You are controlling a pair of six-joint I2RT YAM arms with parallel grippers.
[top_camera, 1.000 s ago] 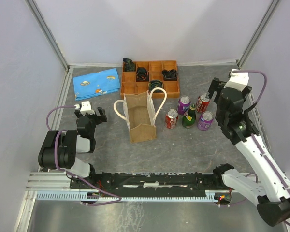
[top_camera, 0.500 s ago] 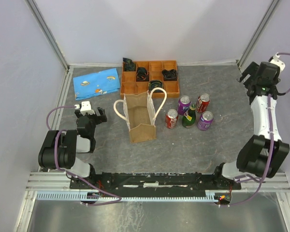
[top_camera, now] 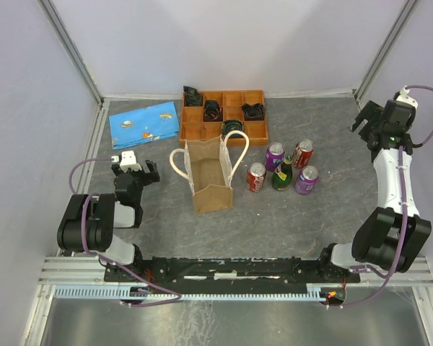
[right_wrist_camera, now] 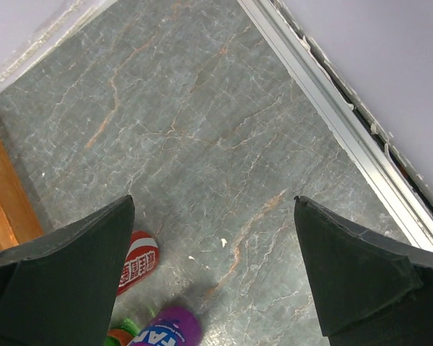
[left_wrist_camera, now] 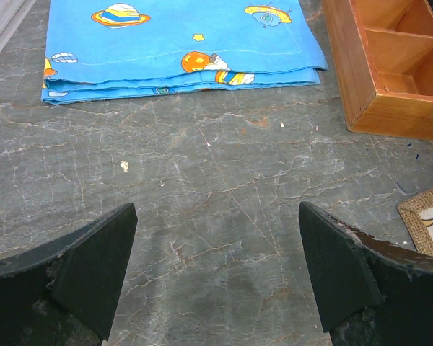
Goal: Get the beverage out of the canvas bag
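My left fingers and right fingers are spread; one canvas bag stands on the desk, four cans and one bottle just right of it, one wooden tray behind holding dark items.

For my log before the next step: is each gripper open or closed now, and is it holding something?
Left gripper: open, holding nothing.
Right gripper: open, holding nothing.
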